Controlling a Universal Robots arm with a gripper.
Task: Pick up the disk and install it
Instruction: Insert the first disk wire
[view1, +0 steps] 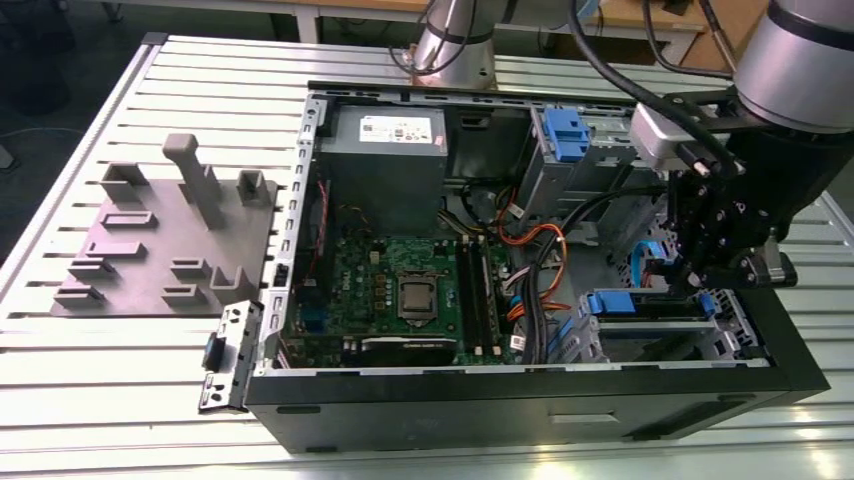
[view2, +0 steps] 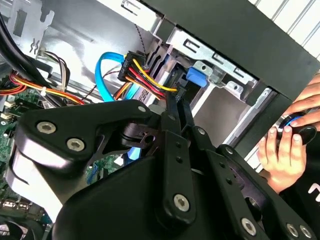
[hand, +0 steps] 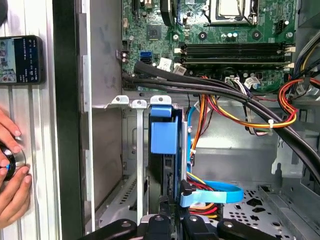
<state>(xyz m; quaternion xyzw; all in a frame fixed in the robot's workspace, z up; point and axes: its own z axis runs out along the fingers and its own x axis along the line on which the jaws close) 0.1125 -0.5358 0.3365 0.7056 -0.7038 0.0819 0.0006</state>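
Open PC tower case (view1: 534, 390) lies on its side on the slatted aluminium bench (view1: 80, 390), side panel off.

Gripper (view1: 703, 285) is down inside the case at the drive cage (view1: 654, 335), in the case corner toward the exterior view's right. In the first wrist view the two black fingertips (hand: 160, 222) sit close together on the near edge of the disk (hand: 167, 165); whether they actually pinch it, cannot tell.

Disk: stands on edge in the drive bay, blue bracket face and pull tab showing in the first wrist view, dark drive body behind it. It sits between the bay's sheet-metal rails, next to the case's outer wall. In the exterior view its blue bracket (view1: 627, 302) shows at the top of the cage.

Blue SATA cable (hand: 212, 194) and the red/yellow/black power lead (view2: 145, 80) run just beside the disk.

Motherboard (view1: 400, 290) with bare CPU in its socket is mid-case. Power supply (view1: 387, 150) at the far end has a white sticker; print unreadable. A second blue bracket (view1: 566, 135) sits in the upper bay.

Grey fixture block (view1: 167, 240) is on the bench at the exterior view's left, apart from the case.

A person's hand (hand: 12, 175) rests on a round knob on the bench beside the case wall; a phone (hand: 21, 59) lies nearby, screen text not legible.
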